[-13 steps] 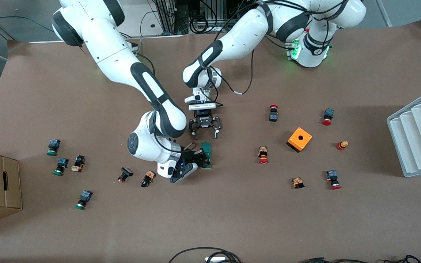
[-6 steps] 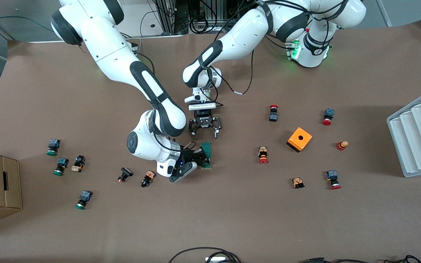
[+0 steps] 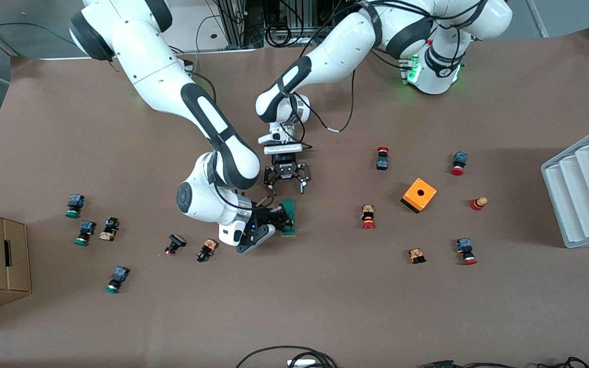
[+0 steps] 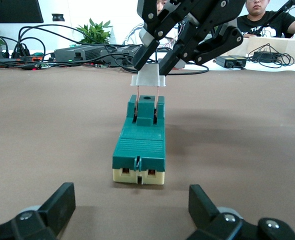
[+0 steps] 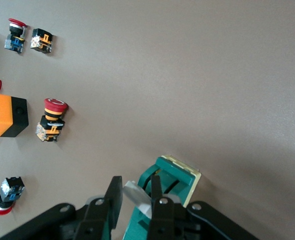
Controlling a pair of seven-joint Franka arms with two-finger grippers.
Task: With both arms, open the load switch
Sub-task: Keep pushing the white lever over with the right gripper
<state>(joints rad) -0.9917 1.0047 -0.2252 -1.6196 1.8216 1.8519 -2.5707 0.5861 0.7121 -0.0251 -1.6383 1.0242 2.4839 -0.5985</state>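
Here, right tool (image 4: pixel 155 62) pinches load switch (image 4: pixel 140 142) lever — no containers involved.

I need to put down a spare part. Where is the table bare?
The wide strip of table nearest the front camera is bare. Push buttons crowd the right arm's end.

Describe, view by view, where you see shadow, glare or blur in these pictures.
Front view: soft arm shadows on the brown table; green glow at the left arm's base. Left wrist view: load switch sharp, bright background washed out. Right wrist view: even light, right end effector slightly blurred on the switch's white lever.
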